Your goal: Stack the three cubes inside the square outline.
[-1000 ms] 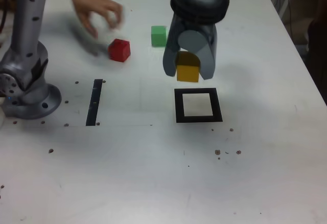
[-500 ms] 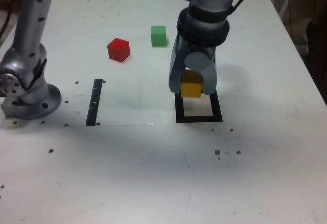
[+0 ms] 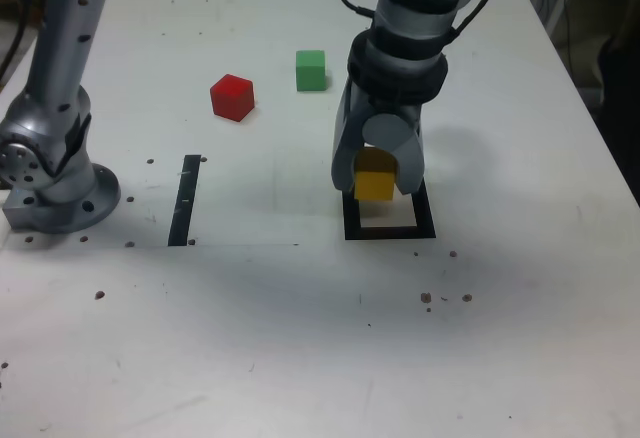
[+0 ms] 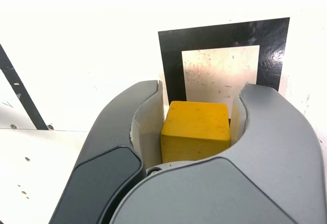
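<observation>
The gripper (image 3: pixel 376 186) hangs over the square outline (image 3: pixel 389 230), its fingers (image 4: pixel 130 132) closed against two opposite sides of the yellow cube (image 3: pixel 375 184), which sits between them. In the exterior view the cube is over the far edge of the outline, covering part of the black border there; whether its underside touches the white surface (image 3: pixel 300 338) or is just above it cannot be told. In the wrist view the yellow cube (image 4: pixel 195 128) fills the gap between the two dark grey fingers, and the square outline (image 4: pixel 223 56) with its white centre shows beyond the fingertips. The red cube (image 3: pixel 232 97) rests on the surface toward the exterior view's left, well apart from the outline, and the green cube (image 3: pixel 311 70) sits farther back, to the right of the red one in that view and apart from it. Neither is touched by anything. A narrow black strip (image 3: pixel 185 199) lies on the surface at the exterior view's left, between the outline and the arm's round grey base (image 3: pixel 55 183), which stands near the left edge. The same strip (image 4: pixel 20 96) shows as a slanting dark line in the wrist view. Small dark specks dot the surface nearer the camera.
</observation>
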